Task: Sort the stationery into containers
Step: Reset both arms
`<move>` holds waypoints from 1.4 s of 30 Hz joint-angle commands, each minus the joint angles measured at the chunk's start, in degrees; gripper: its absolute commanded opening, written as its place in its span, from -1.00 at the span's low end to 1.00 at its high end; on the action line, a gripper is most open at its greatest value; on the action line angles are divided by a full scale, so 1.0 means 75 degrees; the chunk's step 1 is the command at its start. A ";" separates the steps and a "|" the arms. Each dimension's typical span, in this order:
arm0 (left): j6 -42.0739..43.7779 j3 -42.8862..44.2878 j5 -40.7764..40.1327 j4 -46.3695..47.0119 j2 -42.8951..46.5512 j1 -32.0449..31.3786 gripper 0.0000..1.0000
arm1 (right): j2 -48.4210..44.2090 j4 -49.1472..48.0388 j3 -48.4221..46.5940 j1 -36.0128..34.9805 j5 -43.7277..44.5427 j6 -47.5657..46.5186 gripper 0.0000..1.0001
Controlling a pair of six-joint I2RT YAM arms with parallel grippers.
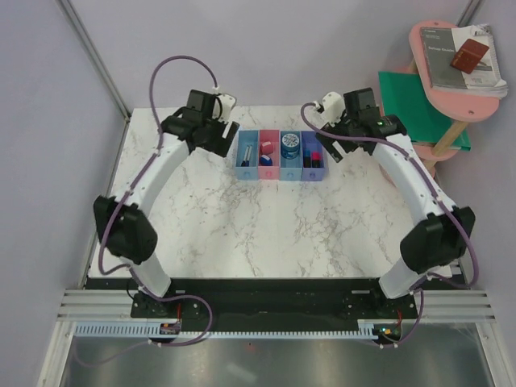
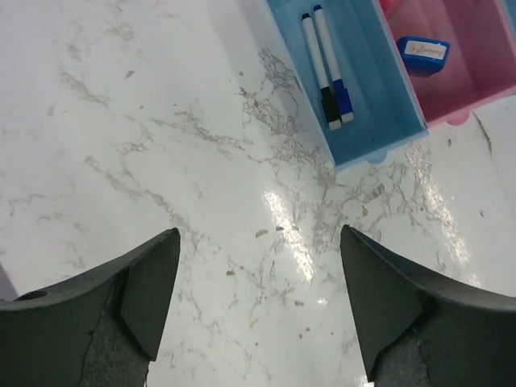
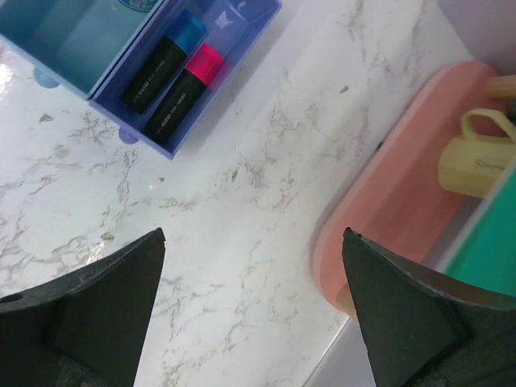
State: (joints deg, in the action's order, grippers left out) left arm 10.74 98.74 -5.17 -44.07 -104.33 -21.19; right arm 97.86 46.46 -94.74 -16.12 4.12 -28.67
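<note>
The row of four joined containers stands at the table's back centre. In the left wrist view the left light blue bin holds two white markers, one blue-capped, one black-capped. The pink bin holds a red item and a blue one. In the right wrist view the purple-blue bin holds a pink-tipped black marker and a blue-tipped one. My left gripper is open and empty over bare table left of the row. My right gripper is open and empty right of it.
A pink round shelf with books stands off the back right corner, a green folder under it. Its pink base and a yellow mug lie close to my right gripper. A round blue item sits in the third bin.
</note>
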 commanded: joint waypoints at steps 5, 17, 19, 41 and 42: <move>0.0173 -0.1632 0.1461 0.0309 0.3444 0.0727 0.78 | -0.2593 0.1281 0.0525 0.0016 -0.0526 0.0342 0.96; -0.0073 -0.3837 0.1440 0.0966 0.6152 0.0821 0.99 | -0.4096 0.1329 0.1499 0.0016 -0.0948 0.0330 0.96; -0.0073 -0.3884 0.1381 0.0931 0.6223 0.0821 0.99 | -0.4095 0.1329 0.1476 0.0016 -0.0960 0.0353 0.96; -0.0132 -0.4071 0.1310 0.0943 0.6423 0.0845 0.99 | -0.4201 0.1118 0.1581 0.0016 -0.0971 0.0681 0.96; -0.0155 -0.4071 0.1310 0.0931 0.6411 0.0845 0.99 | -0.4224 0.1095 0.1593 0.0016 -0.1006 0.0681 0.96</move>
State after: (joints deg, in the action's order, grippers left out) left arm 10.81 68.38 4.78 -39.03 -57.25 -15.11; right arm 67.46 56.55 -82.89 -15.97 -2.22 -24.67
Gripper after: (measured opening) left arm 0.994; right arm 0.982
